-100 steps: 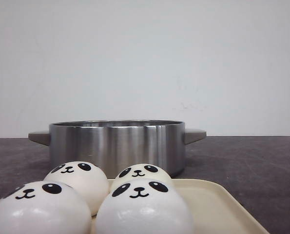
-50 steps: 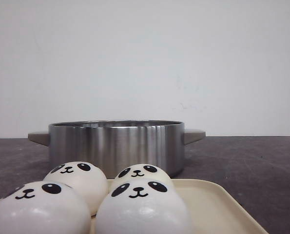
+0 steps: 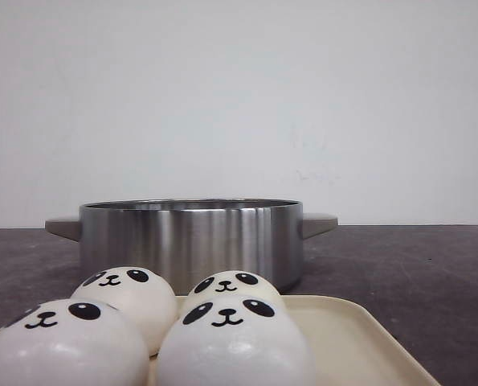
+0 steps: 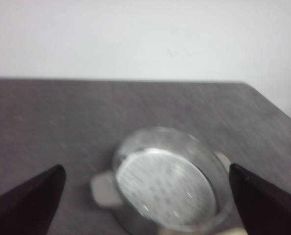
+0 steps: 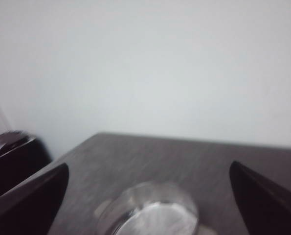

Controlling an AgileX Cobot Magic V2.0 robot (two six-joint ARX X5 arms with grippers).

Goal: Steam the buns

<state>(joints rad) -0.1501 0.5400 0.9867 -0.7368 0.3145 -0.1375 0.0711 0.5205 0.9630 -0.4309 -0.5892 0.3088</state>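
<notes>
From the front nothing has shifted since a second ago — four buns (image 3: 142, 334) sit on the cream tray (image 3: 359, 338) before the steel pot (image 3: 192, 241), no arm in sight. Left wrist view: left gripper (image 4: 145, 196) spread wide, the pot beyond its fingers. Right wrist view: right gripper (image 5: 147, 196) equally wide, the pot ahead — blurred. Steaming hasn't started.

**Three views, one pot**

The front view sits low at bench (image 3: 431, 265) level, close behind the buns (image 3: 234, 342), facing the wall. Both wrist views look down from above, blurred, sharing the steel pot (image 3: 190, 241) (image 4: 172, 183) (image 5: 152, 213).
</notes>
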